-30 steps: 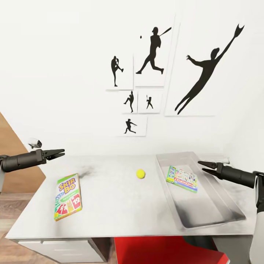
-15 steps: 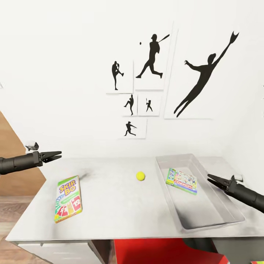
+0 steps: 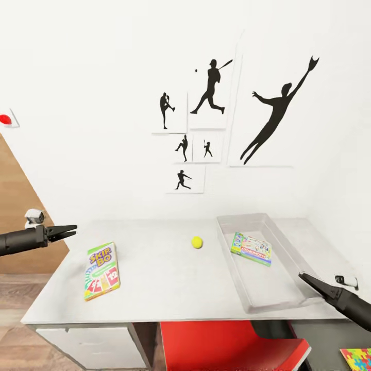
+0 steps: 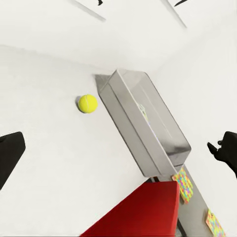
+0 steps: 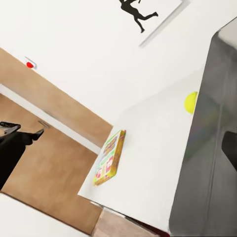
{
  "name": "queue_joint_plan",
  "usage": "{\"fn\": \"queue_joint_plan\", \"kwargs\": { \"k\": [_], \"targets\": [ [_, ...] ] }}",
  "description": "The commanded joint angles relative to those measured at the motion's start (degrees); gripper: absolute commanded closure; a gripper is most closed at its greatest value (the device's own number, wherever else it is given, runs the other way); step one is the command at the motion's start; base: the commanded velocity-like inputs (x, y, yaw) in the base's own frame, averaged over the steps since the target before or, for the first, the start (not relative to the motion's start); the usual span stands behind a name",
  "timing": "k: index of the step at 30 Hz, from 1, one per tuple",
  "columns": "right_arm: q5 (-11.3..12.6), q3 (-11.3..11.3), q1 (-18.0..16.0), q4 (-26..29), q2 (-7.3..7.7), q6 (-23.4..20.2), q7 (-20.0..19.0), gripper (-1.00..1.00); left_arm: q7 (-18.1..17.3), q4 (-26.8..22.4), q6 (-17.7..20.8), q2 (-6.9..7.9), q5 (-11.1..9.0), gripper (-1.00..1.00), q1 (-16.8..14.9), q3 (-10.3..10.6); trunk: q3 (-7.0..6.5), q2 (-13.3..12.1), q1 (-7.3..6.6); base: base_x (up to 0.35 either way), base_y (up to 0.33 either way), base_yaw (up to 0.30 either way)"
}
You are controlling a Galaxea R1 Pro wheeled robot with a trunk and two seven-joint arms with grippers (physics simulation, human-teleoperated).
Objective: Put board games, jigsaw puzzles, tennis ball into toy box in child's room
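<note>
The grey toy box (image 3: 296, 260) sits at the right end of the pale table (image 3: 165, 278) with one board game (image 3: 251, 249) lying flat inside it, while the tennis ball (image 3: 197, 242) rests on the tabletop just beside the box's left wall and the SKIP-BO game (image 3: 101, 270) lies well apart near the table's left end. My left claw (image 3: 66, 231) hangs off the table's left edge and my right claw (image 3: 309, 280) hovers by the box's near right corner, both open and holding nothing. A jigsaw puzzle (image 3: 359, 359) lies on the floor at lower right, near a red seat (image 3: 226, 348) under the table.

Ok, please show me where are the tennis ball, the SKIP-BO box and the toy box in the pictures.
tennis ball (image 3: 196, 242): head view, middle of the ball.
SKIP-BO box (image 3: 101, 270): head view, middle of its printed top face.
toy box (image 3: 229, 250): head view, its left wall.
</note>
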State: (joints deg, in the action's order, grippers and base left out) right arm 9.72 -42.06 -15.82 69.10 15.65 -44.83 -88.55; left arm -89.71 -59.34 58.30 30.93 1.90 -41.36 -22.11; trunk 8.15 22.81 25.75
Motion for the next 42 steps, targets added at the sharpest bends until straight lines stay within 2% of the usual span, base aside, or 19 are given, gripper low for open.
{"fn": "queue_joint_plan", "kwargs": {
  "k": [1,8,9,17,24,35,37,38,42],
  "targets": [
    [0.7,-0.03,0.61,0.41,-0.25,-0.26,-0.19,-1.0,-0.29,-0.01,0.6,0.38,0.13,-1.0,0.15,-0.01,0.03,0.11,0.03,-0.072,0.0,0.0],
    [3.83,-0.02,5.07,5.02,-2.8,1.35,-0.21,-1.0,-0.29,0.01,0.6,1.67,-1.98,-1.0,2.15,0.04,-0.64,0.11,0.03,-0.032,0.0,0.0],
    [3.83,-0.02,5.07,5.02,-2.8,1.35,-0.21,-1.0,-0.29,0.01,0.6,1.67,-1.98,-1.0,2.15,0.04,-0.73,0.11,0.03,-0.015,0.0,0.0],
    [4.69,-0.04,8.74,11.97,-5.93,1.86,-0.21,-1.0,-0.29,0.02,0.59,2.09,-5.38,-1.0,5.95,-0.06,-1.49,0.11,0.03,-0.006,0.0,0.0],
    [4.84,0.06,10.6,15.13,-7.42,1.91,-0.22,-1.0,-0.29,0.01,0.65,3.04,-8.3,-1.0,7.26,-0.01,-2.15,0.11,0.03,-0.001,0.0,0.0],
    [4.56,0.24,11.05,15.38,-7.83,2.24,0.08,-1.0,-0.29,-0.1,0.62,3.5,-9.06,-1.0,7.59,0.36,-2.5,0.11,0.03,0.0,0.0,0.0],
    [4.14,0.26,11.09,15.27,-8.18,2.39,0.27,-1.0,-0.29,-0.18,0.6,3.38,-9.08,-1.0,7.62,0.45,-2.51,0.11,0.03,0.0,0.0,0.0],
    [3.89,0.15,11.1,15.42,-9.07,2.49,0.41,-1.0,-0.29,-0.26,0.59,3.21,-9.09,-1.0,7.63,0.73,-2.51,0.11,0.03,0.0,0.0,0.0],
    [3.8,0.07,11.08,15.35,-9.79,2.53,0.45,-1.0,-0.29,-0.31,0.59,3.14,-9.1,-1.0,7.62,1.27,-2.52,0.11,0.03,0.0,0.0,0.0]
  ]
}}
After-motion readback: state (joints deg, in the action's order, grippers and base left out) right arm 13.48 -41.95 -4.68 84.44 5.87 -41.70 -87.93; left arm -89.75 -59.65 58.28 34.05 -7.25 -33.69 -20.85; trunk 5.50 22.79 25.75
